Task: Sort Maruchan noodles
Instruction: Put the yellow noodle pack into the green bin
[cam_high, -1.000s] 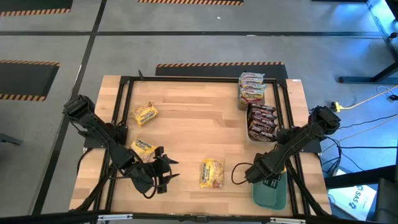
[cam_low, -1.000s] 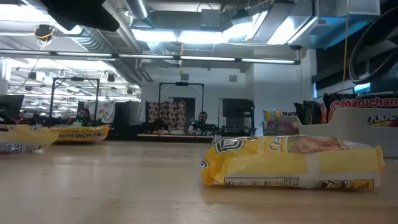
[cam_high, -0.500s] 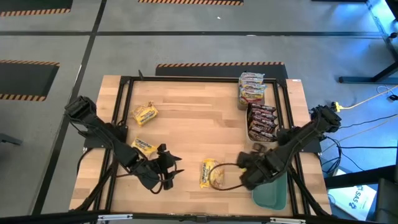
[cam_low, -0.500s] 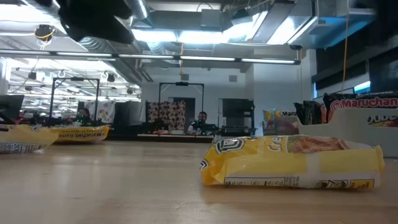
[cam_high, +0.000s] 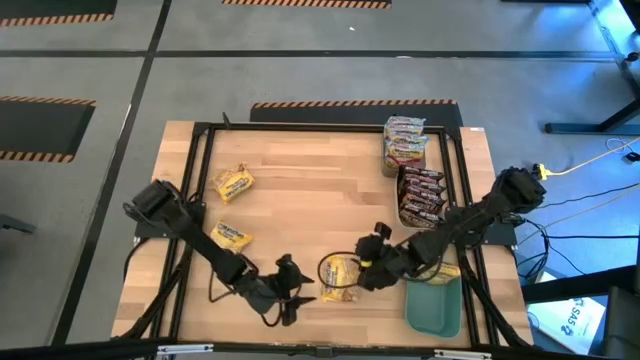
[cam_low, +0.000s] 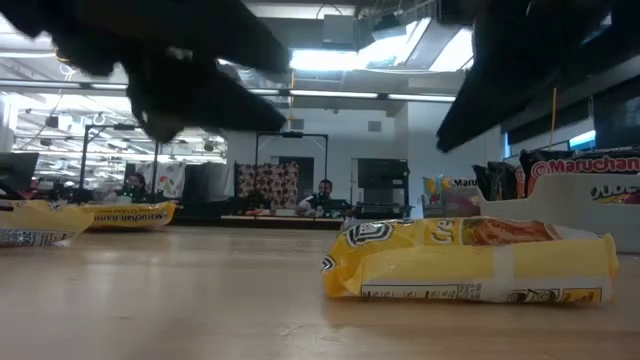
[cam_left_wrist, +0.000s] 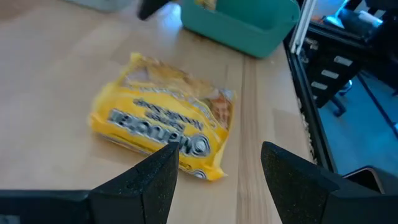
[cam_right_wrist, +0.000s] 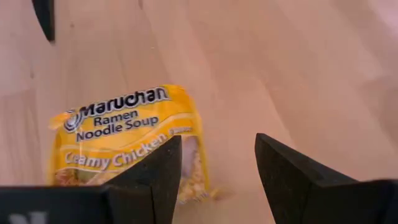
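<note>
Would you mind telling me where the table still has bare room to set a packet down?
The widest bare wood lies mid-table, between the two left-side yellow packets and the tray of packets. It is crowded near the front edge, where both grippers flank a yellow packet beside the teal bin.

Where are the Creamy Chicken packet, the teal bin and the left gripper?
Creamy Chicken packet (cam_right_wrist: 127, 134): right wrist view, on its printed front.
Teal bin (cam_high: 434, 306): high view, on its flat middle.
Left gripper (cam_left_wrist: 216, 165): left wrist view, midway between its open fingertips.
</note>
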